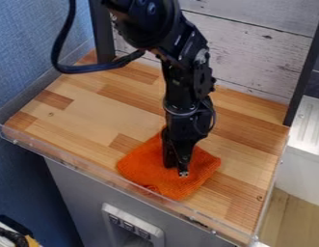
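The black gripper (175, 170) hangs down from the top of the camera view, its tips low over the middle of an orange cloth (193, 181). The cloth lies spread on the wooden counter (91, 108) near the front edge, with a small fold at its front corner. Part of the cloth behind the gripper is hidden. Whether the tips touch or pinch the fabric cannot be made out.
A clear low rim (78, 166) runs along the counter's front edge. White plank boards (252, 53) and dark posts stand at the back, a blue wall (26, 48) at the left. The arm's cable loops at the upper left.
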`<move>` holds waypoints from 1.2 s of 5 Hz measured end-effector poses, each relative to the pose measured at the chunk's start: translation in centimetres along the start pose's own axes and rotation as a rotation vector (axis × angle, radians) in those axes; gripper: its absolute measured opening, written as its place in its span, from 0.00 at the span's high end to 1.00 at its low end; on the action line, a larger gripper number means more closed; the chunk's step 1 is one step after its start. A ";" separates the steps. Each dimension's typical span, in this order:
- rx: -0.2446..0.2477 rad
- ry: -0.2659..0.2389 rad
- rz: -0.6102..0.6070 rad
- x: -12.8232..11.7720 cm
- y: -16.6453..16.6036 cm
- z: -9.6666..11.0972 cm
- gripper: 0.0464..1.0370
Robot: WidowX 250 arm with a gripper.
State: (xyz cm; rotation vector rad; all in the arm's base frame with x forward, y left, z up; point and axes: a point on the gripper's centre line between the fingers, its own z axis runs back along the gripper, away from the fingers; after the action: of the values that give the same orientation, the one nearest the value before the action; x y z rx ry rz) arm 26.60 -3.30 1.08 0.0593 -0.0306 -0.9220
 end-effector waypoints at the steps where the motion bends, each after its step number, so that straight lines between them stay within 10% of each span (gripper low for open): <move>1: -0.003 -0.030 0.081 -0.8 1.1 -0.1 0.99; 6: -0.095 -0.009 0.728 -9.5 8.9 -0.7 0.99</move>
State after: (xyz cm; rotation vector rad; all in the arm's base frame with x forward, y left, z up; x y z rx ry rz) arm 27.95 9.66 0.91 -0.0445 -0.0143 -0.1949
